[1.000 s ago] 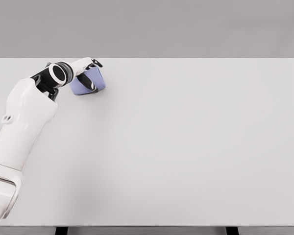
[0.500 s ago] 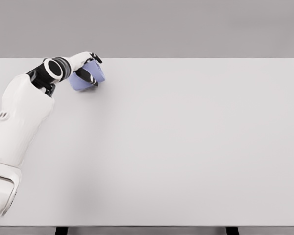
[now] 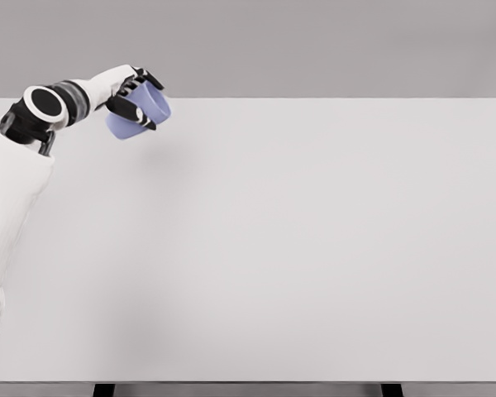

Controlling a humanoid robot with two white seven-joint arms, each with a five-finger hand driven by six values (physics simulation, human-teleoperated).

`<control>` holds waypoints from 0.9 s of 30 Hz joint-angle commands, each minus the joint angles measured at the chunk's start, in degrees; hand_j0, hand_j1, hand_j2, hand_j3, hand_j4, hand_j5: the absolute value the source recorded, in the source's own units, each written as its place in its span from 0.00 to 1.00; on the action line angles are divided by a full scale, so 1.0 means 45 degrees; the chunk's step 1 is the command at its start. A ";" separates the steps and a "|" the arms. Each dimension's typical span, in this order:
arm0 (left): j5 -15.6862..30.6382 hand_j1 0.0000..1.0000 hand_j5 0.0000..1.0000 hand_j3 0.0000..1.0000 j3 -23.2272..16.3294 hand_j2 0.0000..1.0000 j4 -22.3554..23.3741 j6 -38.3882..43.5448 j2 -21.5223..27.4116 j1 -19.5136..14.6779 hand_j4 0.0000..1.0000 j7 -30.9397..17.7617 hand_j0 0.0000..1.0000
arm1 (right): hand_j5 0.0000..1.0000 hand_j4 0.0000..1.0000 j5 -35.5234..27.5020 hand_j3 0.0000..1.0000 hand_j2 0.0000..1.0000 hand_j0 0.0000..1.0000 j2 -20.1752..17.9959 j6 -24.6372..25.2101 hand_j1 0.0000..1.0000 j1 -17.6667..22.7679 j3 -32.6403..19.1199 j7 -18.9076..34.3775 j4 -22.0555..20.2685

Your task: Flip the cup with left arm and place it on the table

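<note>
At upper left, the left hand [image 3: 131, 93], clenched around the cup [image 3: 139, 112], has lifted it off the counter [image 3: 314, 248] and tilted it, so the flip is underway.

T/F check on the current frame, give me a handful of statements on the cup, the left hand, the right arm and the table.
1. The left hand is closed around the cup. True.
2. The cup is red. False: it is light blue-purple.
3. The cup stands upright on the table. False: it is tilted in the hand, at the table's far left corner.
4. The right arm is over the middle of the table. False: no right arm shows in the head view.
5. The left arm enters from the picture's left edge. True.
</note>
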 commanded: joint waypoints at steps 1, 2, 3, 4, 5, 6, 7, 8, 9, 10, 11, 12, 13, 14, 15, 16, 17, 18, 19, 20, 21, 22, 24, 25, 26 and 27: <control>0.0592 0.55 0.55 0.55 0.0239 0.55 -0.0300 -0.0225 0.0370 0.0019 0.55 0.0011 0.55 | 1.00 1.00 -0.0001 1.00 1.00 1.00 0.0000 0.0004 1.00 0.0000 0.0000 0.0002 0.0000; 0.0690 0.55 0.55 0.55 0.0278 0.55 -0.0300 -0.0459 0.0449 0.0020 0.55 0.0011 0.55 | 1.00 1.00 -0.0001 1.00 1.00 1.00 0.0000 0.0004 1.00 0.0000 0.0000 0.0002 0.0000; 0.0826 0.55 0.55 0.55 0.0473 0.55 -0.0300 -0.0655 0.0488 0.0039 0.55 0.0011 0.55 | 1.00 1.00 -0.0001 1.00 1.00 1.00 0.0000 -0.0015 1.00 0.0000 0.0000 0.0002 0.0000; 0.1080 0.55 0.55 0.55 0.0610 0.55 -0.0300 -0.0869 0.0604 0.0059 0.55 0.0011 0.55 | 1.00 1.00 -0.0001 1.00 1.00 1.00 0.0000 0.0004 1.00 0.0000 0.0000 0.0002 0.0000; 0.1217 0.55 0.55 0.55 0.0610 0.55 -0.0300 -0.0948 0.0741 0.0098 0.55 0.0011 0.55 | 1.00 1.00 -0.0001 1.00 1.00 1.00 0.0000 0.0004 1.00 0.0000 0.0000 0.0002 0.0000; 0.1451 0.55 0.55 0.55 0.0707 0.55 -0.0300 -0.0987 0.0761 0.0117 0.55 0.0011 0.55 | 1.00 1.00 -0.0001 1.00 1.00 1.00 0.0000 0.0004 1.00 0.0000 0.0000 0.0002 0.0000; 0.1530 0.55 0.55 0.55 0.1038 0.55 -0.0300 -0.1201 0.0781 0.0350 0.55 0.0011 0.55 | 1.00 1.00 -0.0001 1.00 1.00 1.00 0.0000 -0.0015 1.00 0.0000 0.0000 0.0002 0.0000; 0.1550 0.55 0.55 0.55 0.1527 0.55 -0.0319 -0.1650 0.0781 0.0586 0.55 0.0011 0.55 | 1.00 1.00 -0.0001 1.00 1.00 1.00 0.0000 0.0004 1.00 0.0000 0.0000 0.0002 0.0000; 0.1569 0.55 0.55 0.55 0.1820 0.55 -0.0300 -0.1983 0.0781 0.0761 0.55 0.0011 0.55 | 1.00 1.00 -0.0001 1.00 1.00 1.00 0.0000 0.0004 1.00 0.0000 0.0000 0.0002 0.0000; 0.1627 0.55 0.55 0.55 0.2112 0.55 -0.0300 -0.2197 0.0781 0.0937 0.55 0.0011 0.55 | 1.00 1.00 -0.0001 1.00 1.00 1.00 0.0000 0.0004 1.00 0.0000 0.0000 0.0002 0.0000; 0.1744 0.55 0.55 0.55 0.2250 0.55 -0.0300 -0.2295 0.0781 0.0996 0.55 0.0011 0.55 | 1.00 1.00 -0.0001 1.00 1.00 1.00 0.0000 0.0004 1.00 0.0000 0.0000 0.0002 0.0000; 0.2154 0.55 0.55 0.55 0.2348 0.55 -0.0300 -0.2491 0.0820 0.1015 0.55 0.0011 0.55 | 1.00 1.00 -0.0001 1.00 1.00 1.00 0.0000 -0.0015 1.00 0.0000 0.0000 0.0002 0.0000; 0.2370 0.55 0.55 0.55 0.2348 0.55 -0.0300 -0.2550 0.0956 0.1016 0.55 0.0011 0.55 | 1.00 1.00 -0.0001 1.00 1.00 1.00 0.0000 0.0004 1.00 0.0000 0.0000 0.0002 0.0000; 0.2526 0.55 0.55 0.55 0.2368 0.55 -0.0300 -0.2550 0.1015 0.1054 0.55 0.0011 0.55 | 1.00 1.00 -0.0001 1.00 1.00 1.00 0.0000 0.0004 1.00 0.0000 0.0000 0.0002 0.0000; 0.2663 0.55 0.55 0.55 0.2485 0.55 -0.0300 -0.2569 0.1132 0.1191 0.55 0.0011 0.55 | 1.00 1.00 -0.0001 1.00 1.00 1.00 0.0000 0.0004 1.00 0.0000 0.0000 0.0002 0.0000; 0.2682 0.55 0.55 0.55 0.2582 0.55 -0.0300 -0.2569 0.1132 0.1250 0.55 0.0011 0.55 | 1.00 1.00 -0.0001 1.00 1.00 1.00 0.0000 -0.0015 1.00 0.0000 0.0000 0.0002 0.0000; 0.2682 0.55 0.55 0.55 0.2641 0.55 -0.0300 -0.2569 0.1113 0.1270 0.55 0.0011 0.55 | 1.00 1.00 -0.0001 1.00 1.00 1.00 0.0000 0.0004 1.00 0.0000 0.0000 0.0002 0.0000; 0.2857 0.55 0.55 0.55 0.2739 0.55 -0.0300 -0.2589 0.1132 0.1425 0.55 0.0011 0.55 | 1.00 1.00 -0.0001 1.00 1.00 1.00 0.0000 0.0004 1.00 0.0000 0.0000 0.0002 0.0000; 0.2975 0.55 0.55 0.55 0.2758 0.55 -0.0300 -0.2666 0.1152 0.1445 0.55 0.0011 0.55 | 1.00 1.00 -0.0001 1.00 1.00 1.00 0.0000 -0.0015 1.00 0.0000 0.0000 0.0002 0.0000; 0.3093 0.55 0.55 0.55 0.2992 0.55 -0.0221 -0.2979 0.1152 0.1582 0.55 0.0011 0.55 | 1.00 1.00 -0.0001 1.00 1.00 1.00 0.0000 0.0004 1.00 0.0000 0.0000 0.0002 0.0000; 0.3112 0.55 0.55 0.55 0.3129 0.55 -0.0221 -0.3038 0.1132 0.1660 0.55 0.0011 0.55 | 1.00 1.00 -0.0001 1.00 1.00 1.00 0.0000 0.0004 1.00 0.0000 0.0000 0.0002 0.0000; 0.3151 0.55 0.55 0.55 0.3246 0.55 -0.0221 -0.3096 0.1132 0.1679 0.55 0.0011 0.55 | 1.00 1.00 -0.0001 1.00 1.00 1.00 0.0000 -0.0015 1.00 0.0000 0.0000 0.0002 0.0000; 0.3405 0.55 0.55 0.55 0.3461 0.55 -0.0221 -0.3135 0.1132 0.1836 0.55 0.0011 0.55 | 1.00 1.00 -0.0001 1.00 1.00 1.00 0.0000 0.0004 1.00 0.0000 0.0000 0.0002 0.0000; 0.3502 0.55 0.55 0.55 0.3481 0.55 -0.0202 -0.3272 0.1132 0.1972 0.55 0.0011 0.55 | 1.00 1.00 -0.0001 1.00 1.00 1.00 0.0000 0.0004 1.00 0.0000 0.0000 0.0002 0.0000; 0.3619 0.55 0.55 0.55 0.3753 0.55 -0.0183 -0.3525 0.1132 0.2109 0.55 0.0011 0.55 | 1.00 1.00 -0.0001 1.00 1.00 1.00 0.0000 0.0004 1.00 0.0000 0.0000 0.0002 0.0000; 0.3678 0.55 0.55 0.55 0.3852 0.55 -0.0163 -0.3721 0.1132 0.2246 0.55 0.0011 0.55 | 1.00 1.00 -0.0001 1.00 1.00 1.00 0.0000 0.0004 1.00 0.0000 0.0000 0.0002 0.0000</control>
